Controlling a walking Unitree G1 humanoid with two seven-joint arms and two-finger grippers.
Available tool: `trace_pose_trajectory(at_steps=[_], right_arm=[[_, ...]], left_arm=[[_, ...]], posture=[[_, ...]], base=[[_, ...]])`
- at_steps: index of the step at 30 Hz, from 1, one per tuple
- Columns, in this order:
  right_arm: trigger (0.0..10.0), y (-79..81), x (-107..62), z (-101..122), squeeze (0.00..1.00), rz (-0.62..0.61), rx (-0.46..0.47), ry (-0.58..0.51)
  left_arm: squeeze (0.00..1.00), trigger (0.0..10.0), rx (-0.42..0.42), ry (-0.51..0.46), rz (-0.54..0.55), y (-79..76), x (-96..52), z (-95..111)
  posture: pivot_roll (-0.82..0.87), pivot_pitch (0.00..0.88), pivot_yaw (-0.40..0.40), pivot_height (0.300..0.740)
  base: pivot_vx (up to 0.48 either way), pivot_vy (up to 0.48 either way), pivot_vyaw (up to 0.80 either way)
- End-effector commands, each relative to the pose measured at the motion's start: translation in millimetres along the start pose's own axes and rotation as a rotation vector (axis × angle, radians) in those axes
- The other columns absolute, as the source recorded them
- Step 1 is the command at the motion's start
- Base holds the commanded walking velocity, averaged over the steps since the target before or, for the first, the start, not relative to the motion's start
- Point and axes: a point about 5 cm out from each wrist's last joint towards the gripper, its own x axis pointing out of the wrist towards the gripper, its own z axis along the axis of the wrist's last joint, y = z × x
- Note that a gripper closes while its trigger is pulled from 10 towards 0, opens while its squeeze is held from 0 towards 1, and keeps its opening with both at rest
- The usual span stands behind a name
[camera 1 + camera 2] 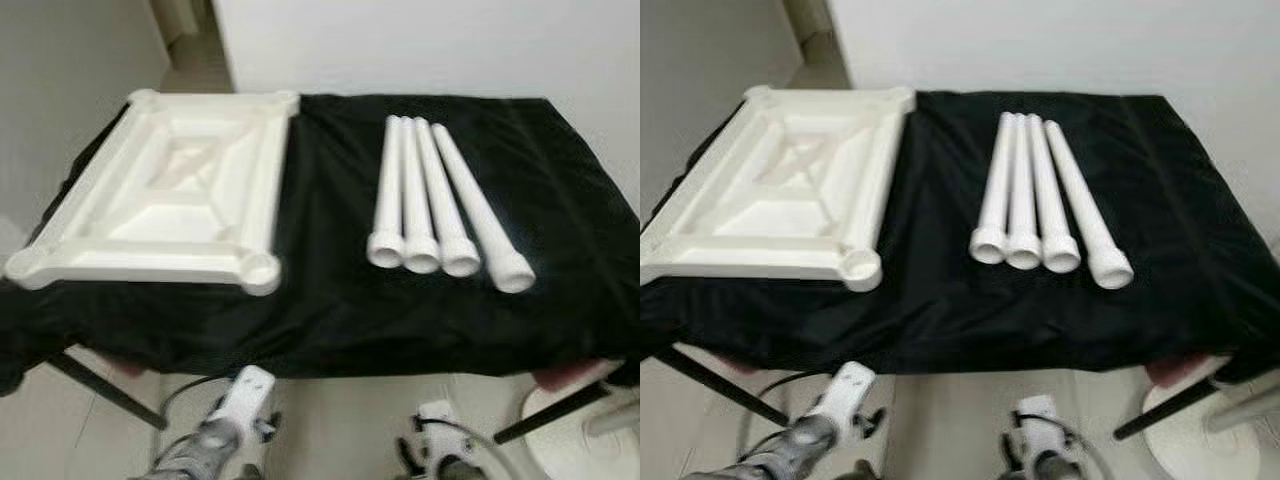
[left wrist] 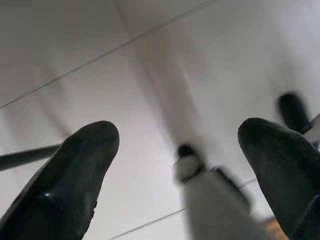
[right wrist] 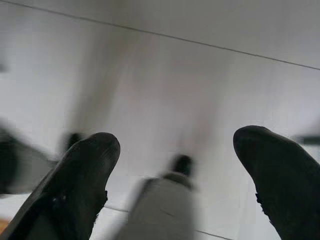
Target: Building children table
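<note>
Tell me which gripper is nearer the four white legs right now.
Right. The right gripper hangs low, just below the table's near edge, almost under the four white legs. The left gripper hangs low too, further left, nearer the upturned tabletop.

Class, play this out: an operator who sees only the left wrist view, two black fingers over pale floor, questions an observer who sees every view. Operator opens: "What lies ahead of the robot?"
Observer: A table draped in black cloth, carrying the parts.
Operator: Which parts?
Observer: A white tabletop lying underside up on the robot's left half of the cloth.
Operator: And the legs?
Observer: Four white legs lie side by side to the right of the tabletop, wide ends toward the robot.
Operator: Is my other tool busy?
Observer: No. The right tool is open over bare floor, like the left tool.
</note>
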Motion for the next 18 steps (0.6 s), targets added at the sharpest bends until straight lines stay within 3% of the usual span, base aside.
trace_pose_trajectory(at_steps=[1,18], right_arm=[[10.0,-6.9,-3.2,-6.9,0.0,-0.015,-0.005,0.026],[10.0,-7.3,-2.9,-6.5,0.0,-0.017,-0.016,0.029]], left_arm=[[0.0,10.0,0.014,-0.001,0.001,-5.2,1.4,1.4],[0.0,10.0,0.074,-0.01,-0.013,-6.7,0.7,0.6]], posture=[[-0.11,0.0,0.069,0.74],[-0.1,0.0,0.068,0.74]], base=[[0.0,0.0,0.0],[0.0,0.0,0.0]])
